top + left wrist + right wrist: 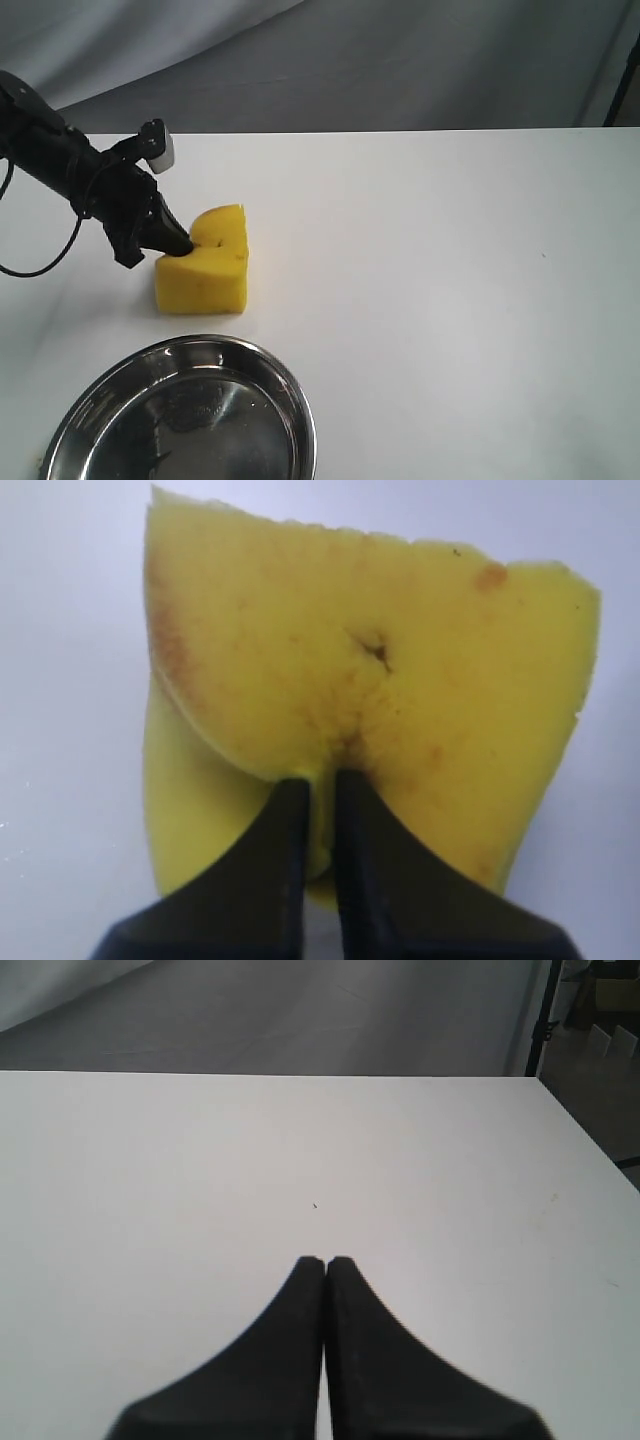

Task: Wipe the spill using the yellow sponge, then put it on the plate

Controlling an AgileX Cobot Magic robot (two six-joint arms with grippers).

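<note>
Round shiny stainless-steel plate (220, 420) sits empty; at its 12 o'clock the left pincer (185, 243) pinches the amber-stained yellow foam sponge (205, 280) on the worktop (450, 300), no spill showing, so wiping looks done, placing remains.

The plate (200, 345) runs off the bottom edge of the exterior view, so its near half goes unseen. The left gripper (185, 244) has its fingertips buried in a fold of the yellow sponge (200, 285), which covers the table (420, 300) beneath it. A dark speck (315, 1205) ahead of the right gripper (326, 1260) is too small to identify.
</note>
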